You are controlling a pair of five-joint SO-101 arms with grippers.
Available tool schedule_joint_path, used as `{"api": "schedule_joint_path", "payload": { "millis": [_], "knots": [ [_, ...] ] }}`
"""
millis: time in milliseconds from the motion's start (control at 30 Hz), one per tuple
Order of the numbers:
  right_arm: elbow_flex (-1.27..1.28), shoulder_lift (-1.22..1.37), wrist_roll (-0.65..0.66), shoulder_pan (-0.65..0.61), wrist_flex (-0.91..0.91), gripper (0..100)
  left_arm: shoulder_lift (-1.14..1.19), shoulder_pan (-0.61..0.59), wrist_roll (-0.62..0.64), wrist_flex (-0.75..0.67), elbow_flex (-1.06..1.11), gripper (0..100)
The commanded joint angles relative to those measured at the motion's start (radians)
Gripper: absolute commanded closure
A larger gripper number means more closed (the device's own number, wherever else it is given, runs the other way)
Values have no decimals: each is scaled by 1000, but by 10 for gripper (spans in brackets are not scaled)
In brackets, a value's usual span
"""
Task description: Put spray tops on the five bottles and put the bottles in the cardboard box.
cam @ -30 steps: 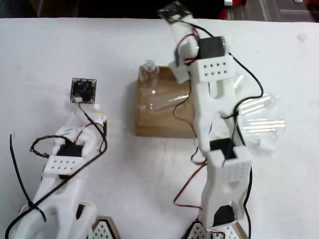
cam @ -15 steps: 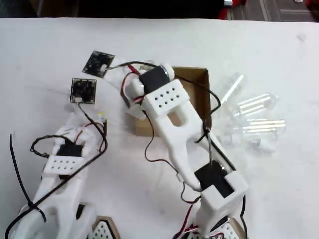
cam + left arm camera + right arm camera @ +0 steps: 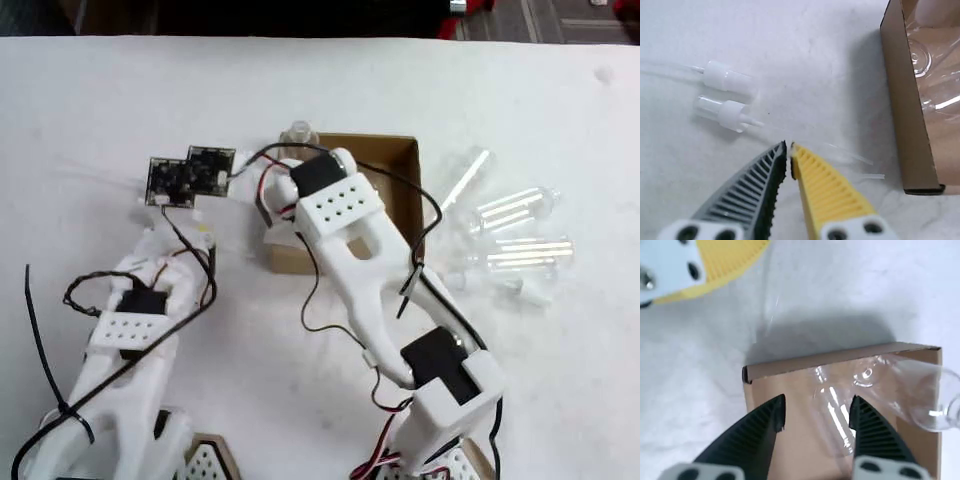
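Toward the table's left edge, the left claw (image 3: 788,146) is held shut and empty near two spray tops (image 3: 729,113), likely to pick one. Mid-table, the right claw (image 3: 817,405) is held open and empty over the cardboard box (image 3: 840,359), where two bottles are laid; uncapped bottles (image 3: 510,240) are gathered toward the right edge.

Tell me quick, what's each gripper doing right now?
Left gripper: closed, holding nothing.
Right gripper: open, empty, above the cardboard box.

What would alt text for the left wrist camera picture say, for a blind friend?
The left gripper, grey and yellow fingers shut tip to tip, hangs over a white table. Two white spray tops lie just beyond it, and a cardboard box holding two clear bottles stands nearby.
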Motion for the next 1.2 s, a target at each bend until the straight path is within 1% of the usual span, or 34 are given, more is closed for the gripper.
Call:
{"api": "schedule_joint_path", "payload": {
  "millis": [0,67,133,200,267,367,433,500,600,800,933,1033,1167],
  "knots": [
    [3,-25,3,42,-39,804,-25,-38,12,-21,-14,976],
    [-32,-39,-2,44,-35,804,-25,-62,60,-23,-15,976],
    [-103,-53,-57,56,-8,804,-25,-79,92,-23,-17,976],
    [-161,-61,-121,68,-8,804,-25,-101,101,-28,-17,976],
    [-199,-59,-166,77,-7,804,-24,-119,101,-61,-12,976],
    [-204,-58,-186,87,-5,804,-19,-136,103,-84,-11,976],
    [-170,-38,-161,84,-10,804,-25,-143,103,-84,-11,976],
    [-144,8,-100,71,-12,804,-25,-162,112,-86,-11,976],
    [-158,113,-35,64,-12,804,-19,-174,173,-87,-14,976],
    [-264,283,-25,58,-4,804,-24,-176,178,-87,-11,976],
    [-273,317,-21,50,-8,804,-21,-176,178,-87,-12,976],
    [-270,325,29,42,-4,804,-18,-174,178,-87,-14,976],
    [-267,328,46,28,-4,804,-18,-170,178,-87,-14,976]
  ]
}}
